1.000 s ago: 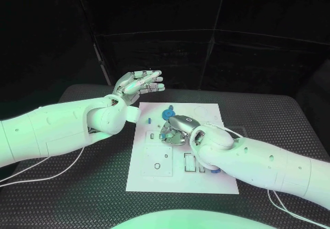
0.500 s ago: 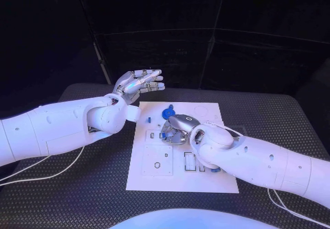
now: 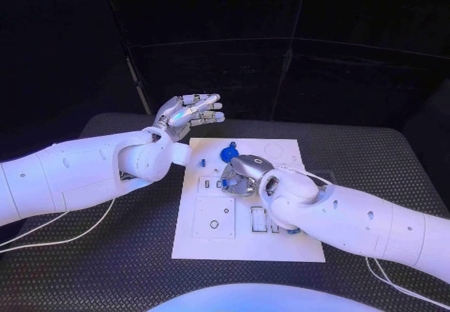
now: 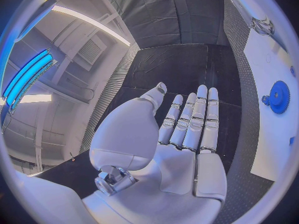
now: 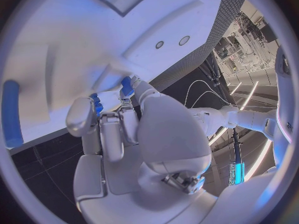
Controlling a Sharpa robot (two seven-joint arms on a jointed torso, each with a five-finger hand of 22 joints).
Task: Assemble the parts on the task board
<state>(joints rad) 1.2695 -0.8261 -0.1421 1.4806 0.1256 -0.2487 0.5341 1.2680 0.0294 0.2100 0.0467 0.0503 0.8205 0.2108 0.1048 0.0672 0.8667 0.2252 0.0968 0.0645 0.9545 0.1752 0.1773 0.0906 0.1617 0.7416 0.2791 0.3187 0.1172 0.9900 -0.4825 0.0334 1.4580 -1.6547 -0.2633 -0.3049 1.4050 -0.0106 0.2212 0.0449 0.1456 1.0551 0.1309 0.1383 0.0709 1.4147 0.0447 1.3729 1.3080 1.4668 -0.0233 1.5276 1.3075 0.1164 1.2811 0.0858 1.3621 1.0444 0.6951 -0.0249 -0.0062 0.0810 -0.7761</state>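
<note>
Right hand (image 3: 242,174) is curled down onto the middle of the white task board (image 3: 211,229), its fingertips (image 5: 127,86) pinching a small blue part (image 5: 96,103) against the board's surface. Left hand (image 3: 190,112) hovers beyond the board's far left corner, empty, fingers straight and held side by side. A blue gear (image 3: 227,155) sits on the board just beyond the right hand.

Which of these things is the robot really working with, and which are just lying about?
Job: white flat task board; blue toothed gear; small blue part under the right hand.
Lying about: black ridged table mat; white cables; left hand, raised, holding nothing.
</note>
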